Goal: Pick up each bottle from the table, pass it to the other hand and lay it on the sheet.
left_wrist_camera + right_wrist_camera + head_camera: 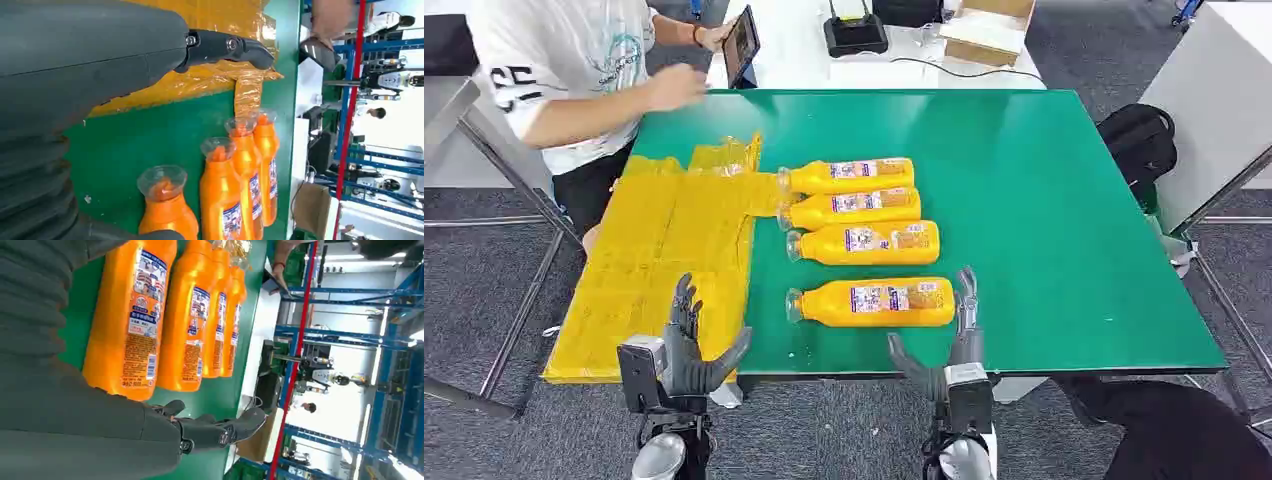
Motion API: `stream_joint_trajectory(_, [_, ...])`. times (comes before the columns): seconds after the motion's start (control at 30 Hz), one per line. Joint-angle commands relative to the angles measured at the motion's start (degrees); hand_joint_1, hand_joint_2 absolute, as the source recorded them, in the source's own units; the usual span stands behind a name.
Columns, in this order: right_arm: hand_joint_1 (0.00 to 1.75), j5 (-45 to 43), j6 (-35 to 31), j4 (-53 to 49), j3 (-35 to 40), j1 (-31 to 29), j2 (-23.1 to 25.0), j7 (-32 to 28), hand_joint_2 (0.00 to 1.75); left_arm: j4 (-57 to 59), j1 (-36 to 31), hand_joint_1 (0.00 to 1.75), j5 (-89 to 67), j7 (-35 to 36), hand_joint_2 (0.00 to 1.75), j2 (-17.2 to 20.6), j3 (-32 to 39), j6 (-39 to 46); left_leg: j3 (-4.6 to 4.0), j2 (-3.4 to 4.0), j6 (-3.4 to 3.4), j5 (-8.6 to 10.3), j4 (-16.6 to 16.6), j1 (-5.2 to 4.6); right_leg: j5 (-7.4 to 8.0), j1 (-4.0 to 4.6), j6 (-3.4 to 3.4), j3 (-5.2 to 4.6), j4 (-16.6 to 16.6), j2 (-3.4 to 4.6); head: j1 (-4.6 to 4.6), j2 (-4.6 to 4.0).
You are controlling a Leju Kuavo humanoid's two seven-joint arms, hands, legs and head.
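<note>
Several orange bottles lie on their sides in a row on the green table (1044, 200), caps toward the yellow sheet (664, 250). The nearest bottle (874, 302) (131, 315) (166, 210) lies close to the front edge. The others (864, 243) (852, 208) (849, 176) lie behind it. My right hand (949, 345) (210, 430) hovers open at the front edge, fingers up beside the nearest bottle's base. Over the sheet's near part, my left hand (689, 345) (225, 47) is open and holds nothing.
A person (574, 70) in a white shirt stands at the far left corner holding a tablet (741, 45). A white table behind carries a black device (856, 35) and a cardboard box (989, 25). A black bag (1136, 140) lies on the floor at the right.
</note>
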Motion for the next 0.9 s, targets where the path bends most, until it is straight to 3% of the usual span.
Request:
stream_joint_trajectory(0.03, [0.00, -0.28, 0.31, 4.35, -1.48, -1.91, 0.05, 0.33, 1.75, 3.69, -1.64, 0.00, -0.41, 0.38, 1.75, 0.56, 0.78, -0.02, 0.34, 0.08, 0.07, -0.10, -0.08, 0.03, -0.06, 0.08, -0.19, 0.33, -0.11, 0.00, -0.02, 0.00])
stream_joint_trajectory(0.9, [0.00, 2.73, 1.87, 4.99, -0.01, -2.58, -1.52, 1.76, 1.75, 3.24, -1.59, 0.00, -1.87, -0.28, 1.75, 0.47, 1.02, 1.22, 0.22, 0.06, 0.06, -0.05, -0.07, 0.01, -0.03, 0.05, -0.13, 0.22, -0.09, 0.00, 0.00, 0.00])
